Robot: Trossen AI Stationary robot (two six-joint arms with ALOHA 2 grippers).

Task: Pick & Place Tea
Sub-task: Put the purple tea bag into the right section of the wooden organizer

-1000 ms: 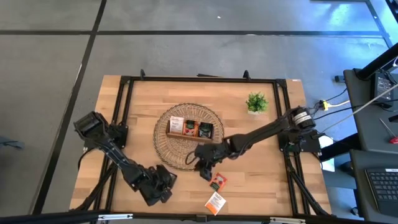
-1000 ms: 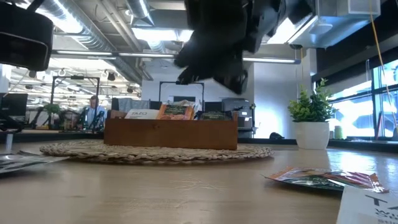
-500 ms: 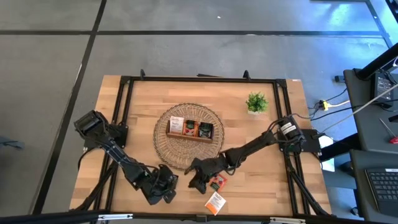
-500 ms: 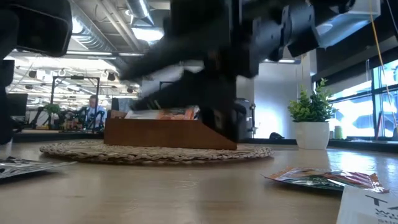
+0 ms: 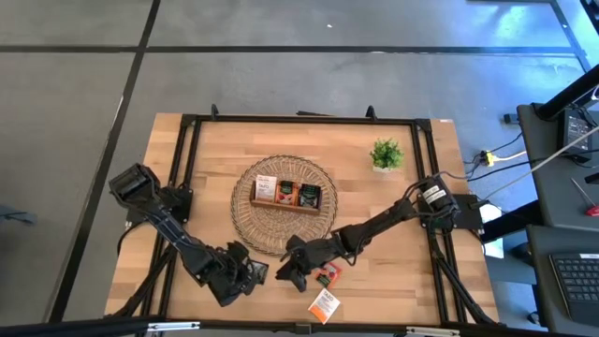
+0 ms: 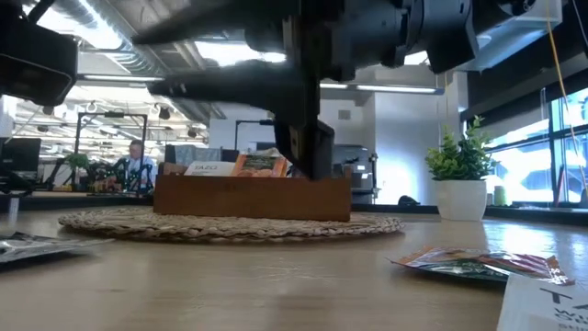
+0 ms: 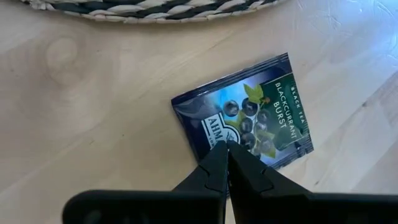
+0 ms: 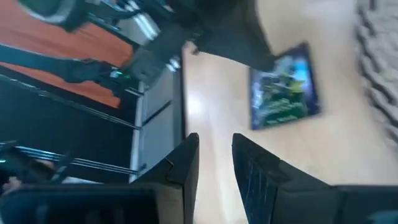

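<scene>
Left gripper (image 7: 227,148) pinched shut, tips over blue tea sachet (image 7: 249,118) lying flat, near of mat (image 7: 155,9). Right gripper (image 8: 214,146) parted, empty, just beside. Risk: shut tips skid sachet, arms collide

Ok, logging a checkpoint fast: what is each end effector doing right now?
Left end effector: closed, empty, tips over the blackcurrant sachet.
Right end effector: open, holding nothing, above the table.

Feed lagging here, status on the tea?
Left end effector shut over blackcurrant sachet. Right end effector open, empty, nearby. Tray unobstructed.
</scene>
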